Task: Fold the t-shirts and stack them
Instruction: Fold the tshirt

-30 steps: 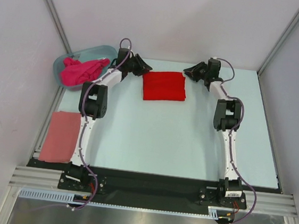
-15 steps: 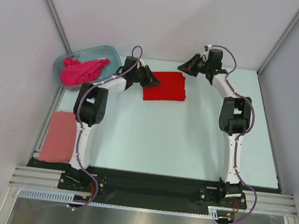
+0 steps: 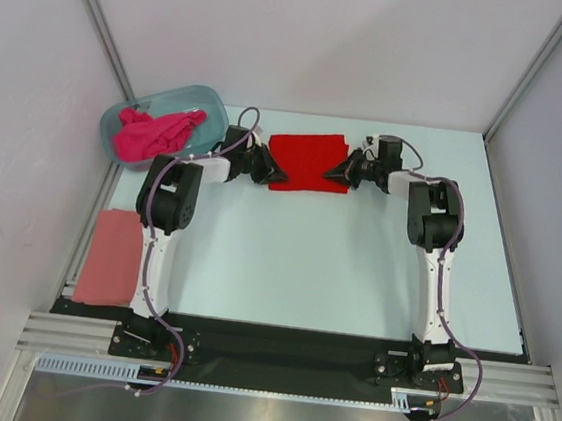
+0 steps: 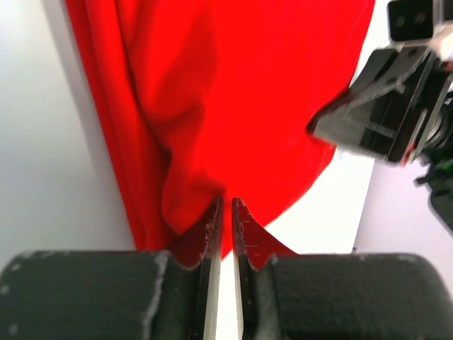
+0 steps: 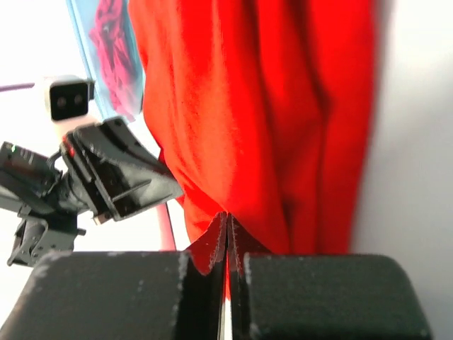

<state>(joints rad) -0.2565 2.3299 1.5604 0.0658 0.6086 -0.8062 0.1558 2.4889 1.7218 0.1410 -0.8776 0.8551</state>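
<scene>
Left claw [image 4: 225,203] and right claw [image 5: 226,214] have dropped to the folded red shirt [image 3: 307,156], each shut and smoothing the soft, creased surface; wrist views crop the cloth.

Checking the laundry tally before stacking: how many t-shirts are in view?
3. A red one at the table's far middle, a salmon-pink one folded at the left near edge, a magenta one bunched in the tub at far left. More could hide beneath it.

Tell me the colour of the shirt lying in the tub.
Magenta-pink shirt, bunched in the blue-grey tub; clearest in the top external view.
</scene>
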